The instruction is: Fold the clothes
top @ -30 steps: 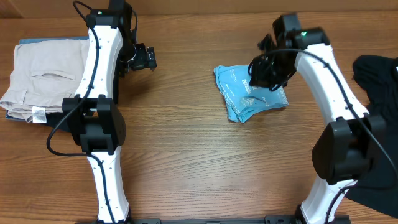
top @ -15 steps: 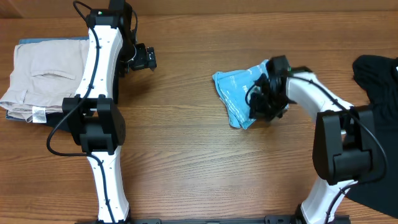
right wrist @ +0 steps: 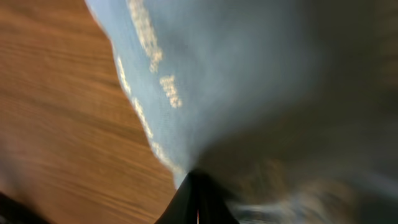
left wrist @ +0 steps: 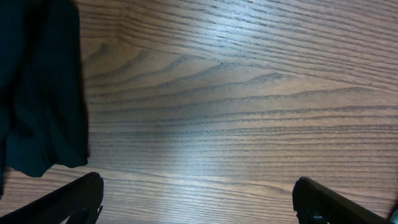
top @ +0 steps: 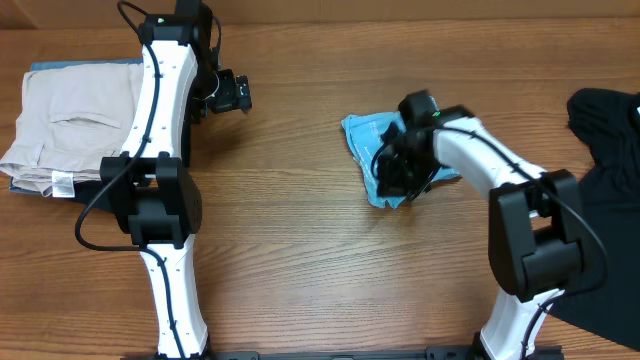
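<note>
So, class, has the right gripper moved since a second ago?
Yes: the right gripper shifted left across the blue T-shirt, away from the black cloth on the right.

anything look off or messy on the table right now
The light blue T-shirt, right of centre, is only loosely folded, with the right gripper down on it. The beige trousers at left lie neatly folded.
</note>
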`<move>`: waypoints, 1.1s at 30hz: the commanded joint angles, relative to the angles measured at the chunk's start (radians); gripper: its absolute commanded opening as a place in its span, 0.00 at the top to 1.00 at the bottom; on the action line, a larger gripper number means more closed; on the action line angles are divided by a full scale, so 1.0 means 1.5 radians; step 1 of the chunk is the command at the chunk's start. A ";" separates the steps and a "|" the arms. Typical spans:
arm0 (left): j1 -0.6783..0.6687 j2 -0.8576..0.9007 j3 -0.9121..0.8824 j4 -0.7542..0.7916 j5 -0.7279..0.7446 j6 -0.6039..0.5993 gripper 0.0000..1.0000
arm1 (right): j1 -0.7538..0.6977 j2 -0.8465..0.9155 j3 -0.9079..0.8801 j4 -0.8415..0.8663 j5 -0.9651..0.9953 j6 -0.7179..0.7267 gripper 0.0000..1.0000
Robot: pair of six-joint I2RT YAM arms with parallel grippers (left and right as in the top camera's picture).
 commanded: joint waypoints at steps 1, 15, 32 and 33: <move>0.000 -0.014 0.018 0.001 -0.004 0.010 0.00 | 0.021 0.004 -0.002 0.024 -0.008 -0.004 0.96; 0.000 -0.014 0.018 0.001 -0.004 0.010 0.00 | 0.008 0.078 0.256 0.092 0.010 0.022 0.96; 0.000 -0.014 0.018 0.001 -0.004 0.010 0.00 | -0.170 0.136 0.468 -0.119 0.065 0.014 0.96; 0.000 -0.014 0.018 0.001 -0.004 0.010 0.00 | -0.185 0.140 0.457 -0.115 0.065 0.014 0.96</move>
